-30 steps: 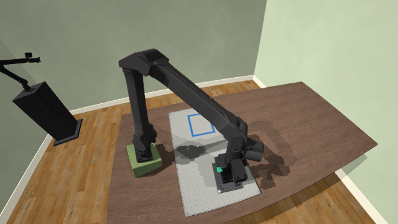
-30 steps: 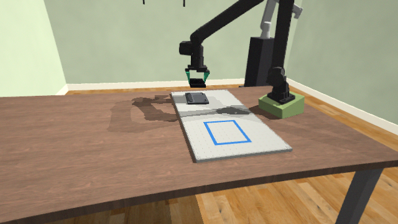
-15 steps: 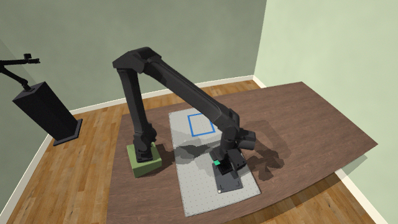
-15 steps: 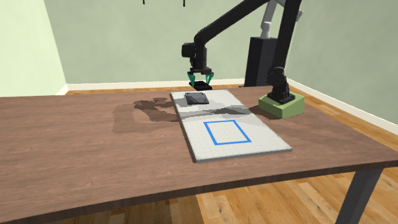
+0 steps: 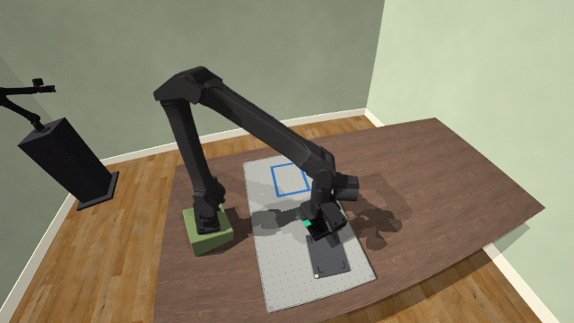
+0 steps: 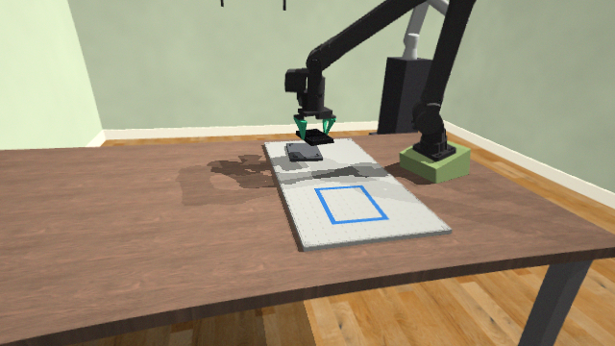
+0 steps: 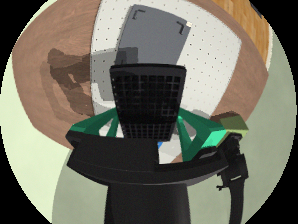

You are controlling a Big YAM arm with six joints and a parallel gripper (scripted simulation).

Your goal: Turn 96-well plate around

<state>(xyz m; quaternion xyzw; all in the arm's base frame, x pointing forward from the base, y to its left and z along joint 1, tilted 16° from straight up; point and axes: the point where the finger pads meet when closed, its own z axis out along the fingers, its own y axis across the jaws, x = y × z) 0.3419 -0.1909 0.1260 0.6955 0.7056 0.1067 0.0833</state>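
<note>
My gripper [image 5: 319,226], with green fingers, is shut on the black 96-well plate [image 6: 315,136] and holds it in the air above the deck. The plate also shows in the wrist view [image 7: 147,99], its grid of wells facing up between the fingers. The dark grey plate nest N1 [image 5: 328,259] lies on the deck below with nothing in it, a small white A1 mark at its near left corner [image 5: 317,275]. In the exterior view the nest [image 6: 304,152] is just under and a little behind the held plate. The cut corner of the plate is too small to tell.
The blue taped outline B1 [image 5: 290,179] lies on the grey perforated deck [image 5: 309,251], toward the arm's far side; it also shows in the exterior view [image 6: 350,205]. The arm's green base block [image 5: 207,229] stands left of the deck. A black pedestal [image 5: 67,163] stands on the floor.
</note>
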